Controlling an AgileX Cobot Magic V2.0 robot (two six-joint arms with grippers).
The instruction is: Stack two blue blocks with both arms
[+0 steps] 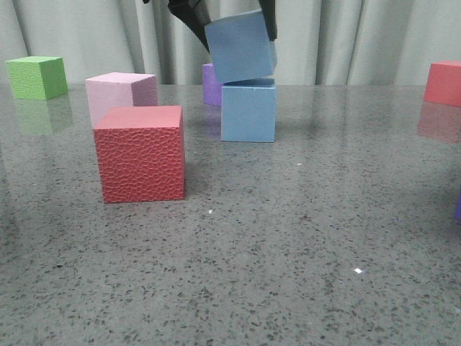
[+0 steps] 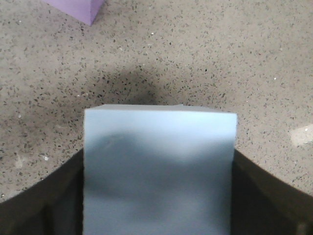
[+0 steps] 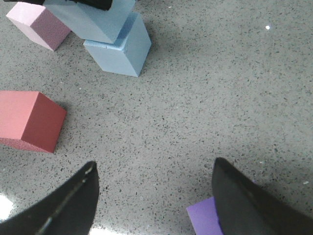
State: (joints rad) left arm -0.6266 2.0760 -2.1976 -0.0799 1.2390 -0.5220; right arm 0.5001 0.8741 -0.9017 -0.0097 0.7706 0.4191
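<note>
In the front view my left gripper (image 1: 240, 40) is shut on one pale blue block (image 1: 240, 50), its black fingers (image 1: 189, 16) clamping both sides. This block is tilted and sits right over the other blue block (image 1: 248, 112), which stands on the table; their edges appear to touch. From the left wrist, the held blue block (image 2: 159, 166) fills the space between the left gripper (image 2: 157, 161) fingers and hides the block beneath. My right gripper (image 3: 154, 171) hangs open over bare table, well away from the blue pair (image 3: 120, 46).
A textured red cube (image 1: 140, 153) and a pink cube (image 1: 121, 94) stand left of the stack. A purple cube (image 1: 211, 84) is just behind it. A green cube (image 1: 37, 77) is far left, a red one (image 1: 443, 83) far right. Another purple cube (image 3: 208, 218) lies beside a right finger.
</note>
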